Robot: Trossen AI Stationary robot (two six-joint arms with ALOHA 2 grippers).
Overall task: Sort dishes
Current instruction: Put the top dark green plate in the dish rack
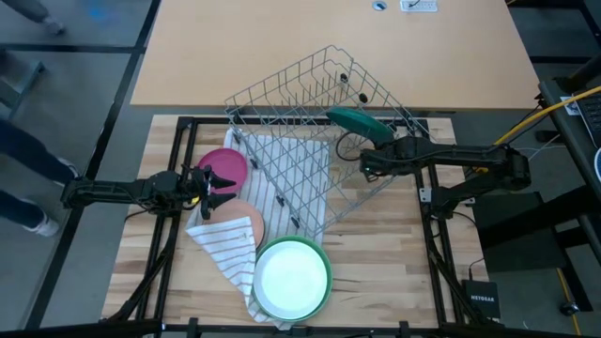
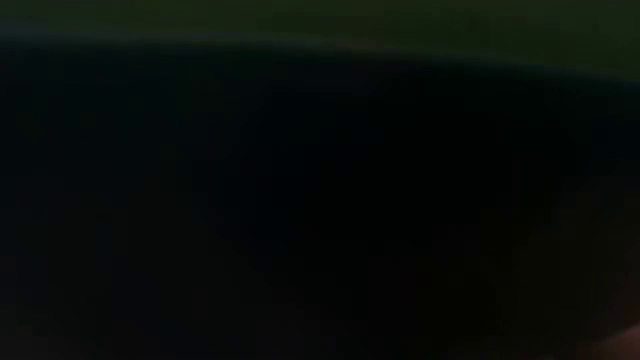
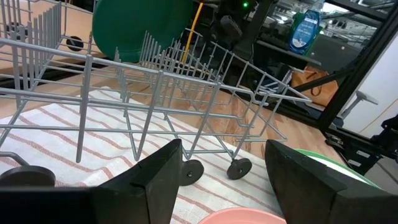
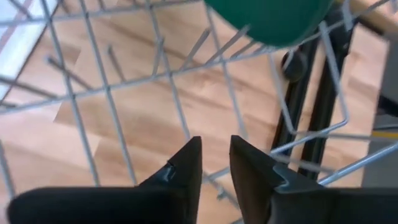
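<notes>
A wire dish rack [image 1: 315, 131] sits skewed across the far middle of the wooden table [image 1: 394, 272], resting partly on a white striped cloth [image 1: 282, 178]. One dark green plate [image 1: 360, 123] already stands on edge among the rack's tines, at the rack's right side.

The right gripper [image 1: 365, 161] hovers over the rack's right part, just beside that green plate and on the near side of it. In the right wrist view its two fingers [image 4: 180, 168] sit close together with only a narrow gap, and nothing is between them; the green plate [image 4: 273, 18] shows ahead of the fingers, apart from them.

The left gripper [image 1: 218, 188] is held well above the table at its left, its jaws spread wide and empty. It lies between two dishes: the magenta plate [image 1: 225, 164] just beyond it toward the rack, and the peach-pink plate [image 1: 239, 223] just beside it toward the table's near edge. In the left wrist view the peach-pink rim [image 3: 239, 216] peeks in between the fingers [image 3: 155, 177], so this plate lies almost directly under the open jaws. The left arm is far nearer to both plates than the right.

The light green bowl with a white inside [image 1: 292, 278] rests at the near edge, well apart from both grippers.

The low view is dark and shows nothing usable.

Judging from this layout, the peach-pink plate looks like the next pick for the left arm.
</notes>
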